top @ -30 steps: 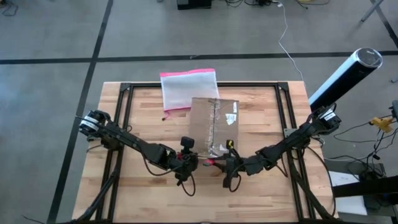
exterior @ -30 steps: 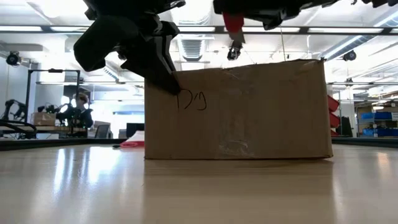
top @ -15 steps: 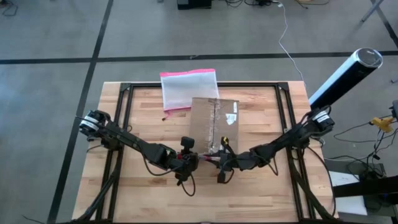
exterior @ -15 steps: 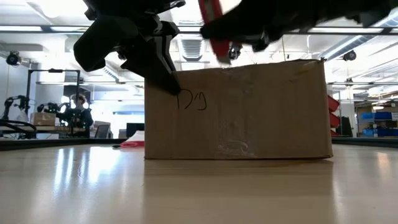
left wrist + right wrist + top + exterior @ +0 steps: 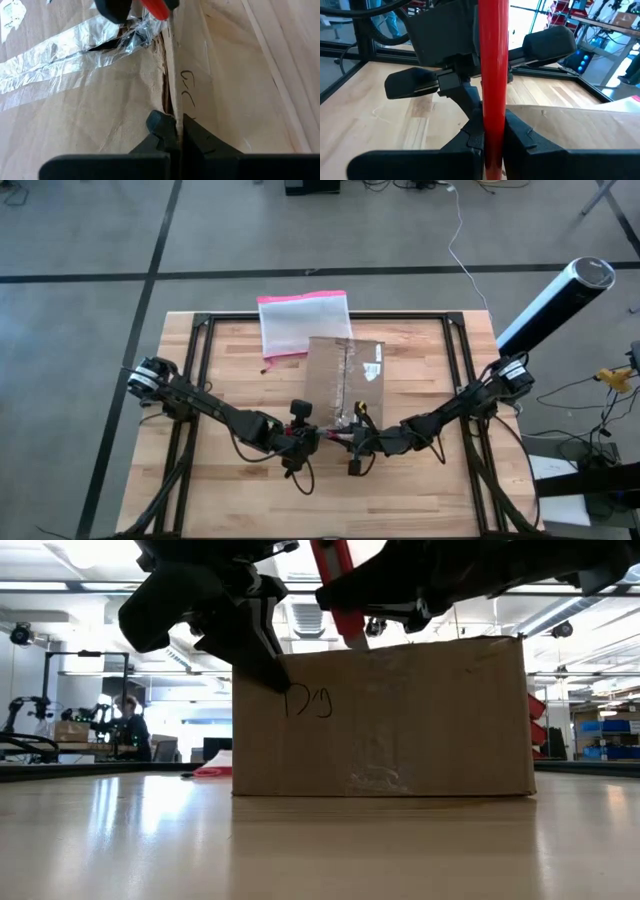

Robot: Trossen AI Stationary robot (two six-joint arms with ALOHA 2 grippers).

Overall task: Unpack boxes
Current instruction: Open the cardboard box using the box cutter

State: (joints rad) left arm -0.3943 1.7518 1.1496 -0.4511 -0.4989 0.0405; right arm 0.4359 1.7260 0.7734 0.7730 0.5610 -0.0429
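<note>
Table [image 5: 420, 480] — box [image 5: 335, 375], grippers' fingertips visible at its top edge.

Grey concrete floor [image 5: 90, 240] crossed by dark lines. Pale wood-plank tabletop [image 5: 420, 490] in a black frame. Beyond it, open workshop: white ceiling with strip lights [image 5: 40, 585], bright windows, blue bins [image 5: 610, 740] at right. Person [image 5: 128, 720] seated far left among equipment.
</note>
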